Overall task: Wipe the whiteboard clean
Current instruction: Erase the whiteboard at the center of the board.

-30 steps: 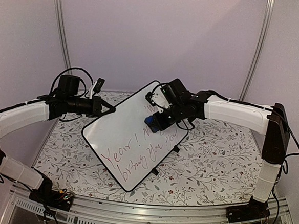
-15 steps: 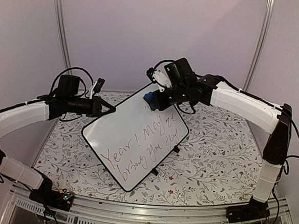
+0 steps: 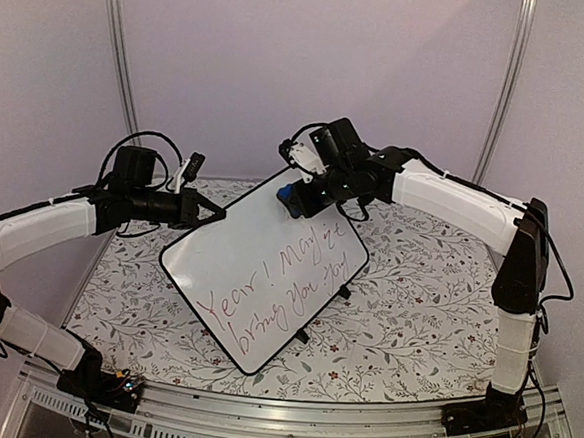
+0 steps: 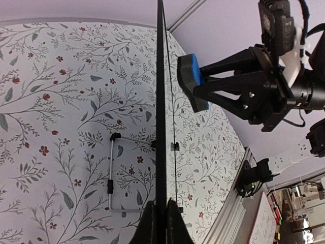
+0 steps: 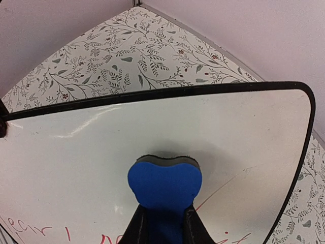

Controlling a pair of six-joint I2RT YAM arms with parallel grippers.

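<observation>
The whiteboard (image 3: 259,267) is held tilted above the table, and red handwriting covers its lower half. My left gripper (image 3: 215,214) is shut on its upper left rim. In the left wrist view the whiteboard (image 4: 161,101) shows edge-on, pinched in the left gripper (image 4: 161,213). My right gripper (image 3: 302,195) is shut on a blue eraser (image 3: 291,196) near the board's top corner. In the right wrist view the eraser (image 5: 163,184) has its dark felt face turned to the bare white part of the whiteboard (image 5: 76,152), just above the writing. Whether it touches I cannot tell.
A floral tablecloth (image 3: 416,308) covers the table. A wire stand (image 4: 110,173) sticks out from the back of the board, and two small black feet (image 3: 302,335) stick out at its lower edge. An aluminium rail (image 3: 288,419) runs along the near edge. Pale walls close in behind.
My right gripper carried the eraser from the writing's upper end up toward the board's top corner. The left arm and the board stayed put.
</observation>
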